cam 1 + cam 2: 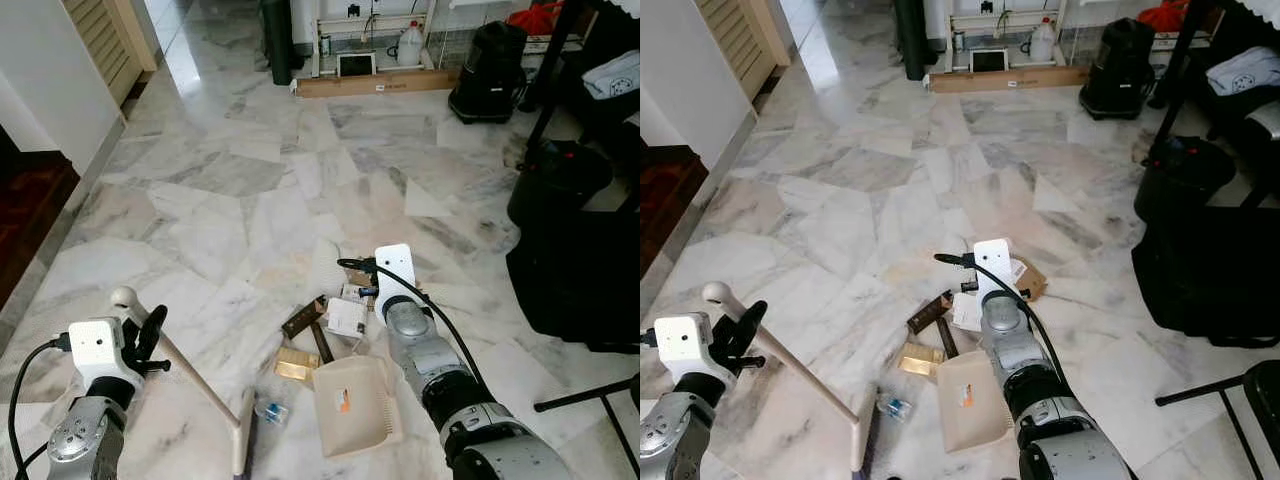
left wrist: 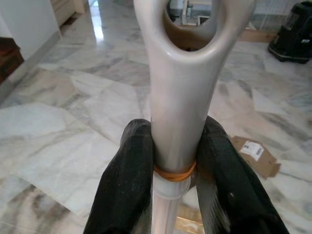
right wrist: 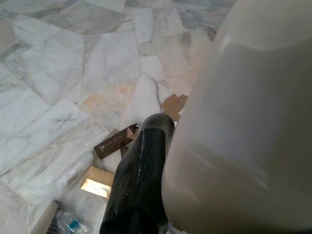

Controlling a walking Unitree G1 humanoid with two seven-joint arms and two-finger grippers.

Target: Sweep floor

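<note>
My left gripper (image 2: 174,168) is shut on the pale broom handle (image 1: 185,370) just below its looped end, low at the left. The handle slants down to the broom head (image 1: 243,445) on the marble floor. The right gripper (image 3: 168,146) is shut on the cream dustpan (image 1: 355,405); one black finger (image 3: 139,180) presses its handle. The pan lies on the floor in front of me. Litter sits just beyond it: a dark brown box (image 1: 303,317), a gold box (image 1: 297,364), a white packet (image 1: 346,317), a small plastic bottle (image 1: 270,409) and a cardboard piece (image 1: 1028,278).
A large black bag (image 1: 575,280) and a black stand leg (image 1: 585,395) crowd the right side. A black vacuum (image 1: 490,60) and a long cardboard box (image 1: 375,85) stand at the back. A white wall and a dark wooden floor (image 1: 25,210) border the left.
</note>
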